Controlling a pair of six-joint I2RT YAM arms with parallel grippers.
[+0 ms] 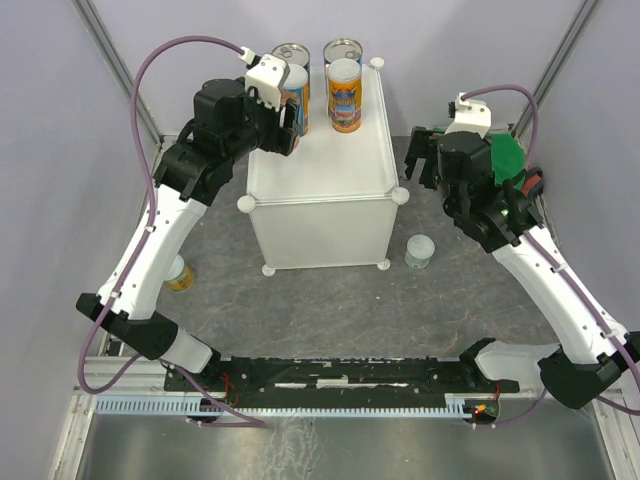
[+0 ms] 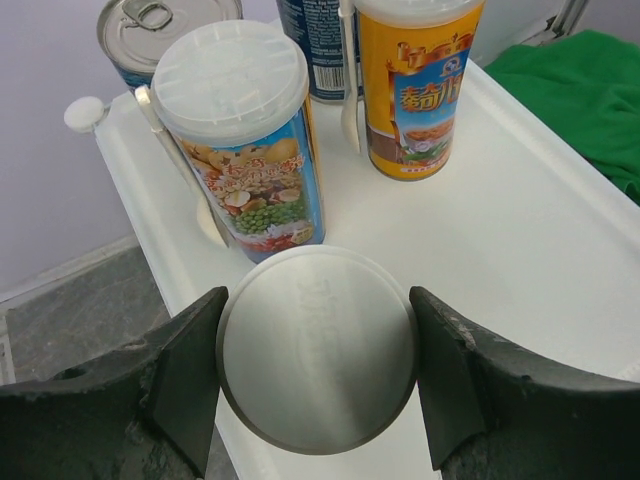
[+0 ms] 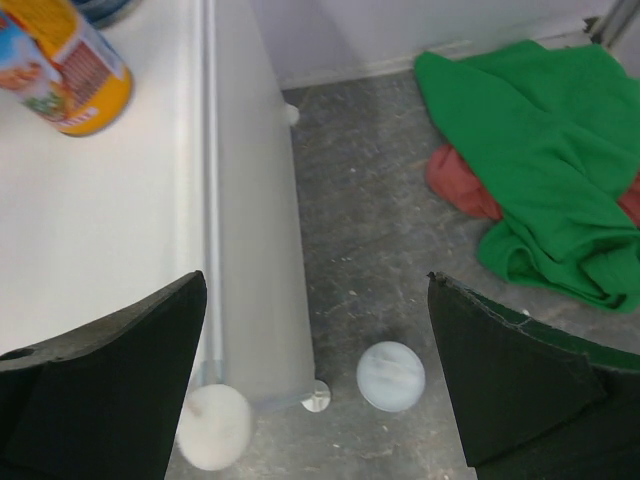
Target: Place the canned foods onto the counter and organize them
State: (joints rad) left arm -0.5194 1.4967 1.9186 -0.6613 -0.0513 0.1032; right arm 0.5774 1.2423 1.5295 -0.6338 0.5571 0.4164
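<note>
Cans on the counter (image 1: 330, 180) number four so far, all bunched at its far edge: two blue cans (image 1: 290, 52) with pull-tab tops sit side by side against that edge, an orange can (image 1: 344, 95) stands just in front of the right-hand one, and a colourful can (image 2: 245, 130) with a white lid stands in front of the left-hand one. The left gripper (image 2: 318, 330) is pinched on a fifth can (image 2: 318, 365), one finger on each side of its body. It holds that can above the counter's left edge, just short of the colourful can, with a white lid facing the wrist camera. Whether the can touches the top yet I cannot tell. The right gripper (image 1: 418, 155) is spread wide with nothing in it and hangs over the floor (image 1: 330, 300) off the counter's right side, near the green cloth (image 1: 510, 155). Below it a pale-lidded can (image 1: 420, 250) stands on the floor just beside the counter's near right corner. A yellow can (image 1: 180, 272) sits on the floor off the near left corner, close to the left arm. By my count the job is a little past halfway: one can to set down and two to fetch, with the near half of the counter free for them.
</note>
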